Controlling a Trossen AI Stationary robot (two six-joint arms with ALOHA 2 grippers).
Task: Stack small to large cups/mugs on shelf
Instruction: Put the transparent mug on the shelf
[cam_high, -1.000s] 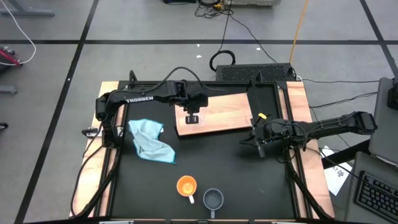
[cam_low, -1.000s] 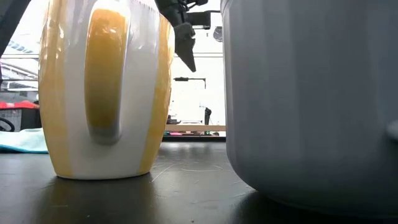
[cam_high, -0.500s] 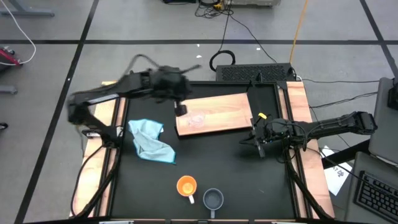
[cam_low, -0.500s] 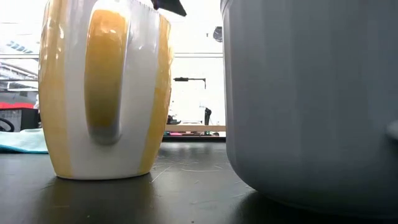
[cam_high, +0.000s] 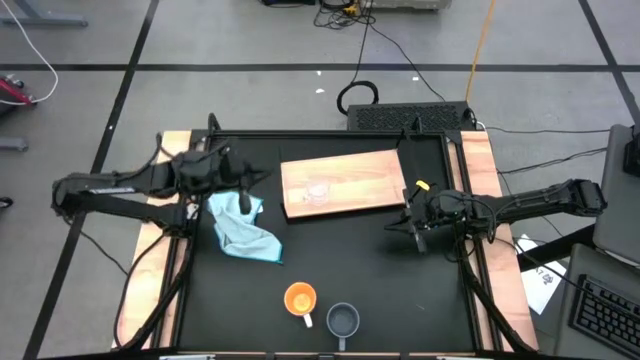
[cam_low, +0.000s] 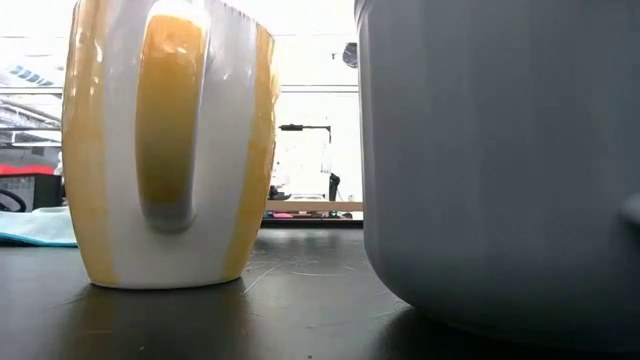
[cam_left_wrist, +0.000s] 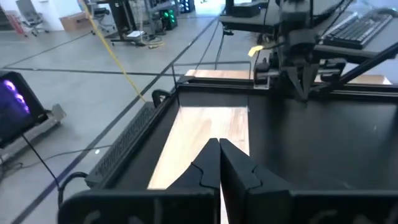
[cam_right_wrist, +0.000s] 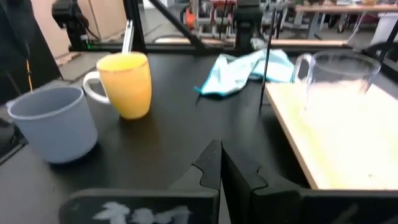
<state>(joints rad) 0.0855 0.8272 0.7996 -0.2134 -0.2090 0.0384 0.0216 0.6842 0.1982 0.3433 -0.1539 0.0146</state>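
Black tabletop now carries the clear glass cup (cam_high: 318, 192) alone on the light-wood shelf (cam_high: 370, 170): the left gripper (cam_high: 243, 178), which a second ago hung over it with jaws parted, has swung back above the light blue cloth (cam_high: 240, 228) with its fingers pressed together, empty. So the smallest piece looks placed, while the orange mug (cam_high: 300, 300) and grey-blue mug (cam_high: 343, 320) wait near the front edge, and the right gripper (cam_high: 418, 228) rests closed and empty beside the shelf
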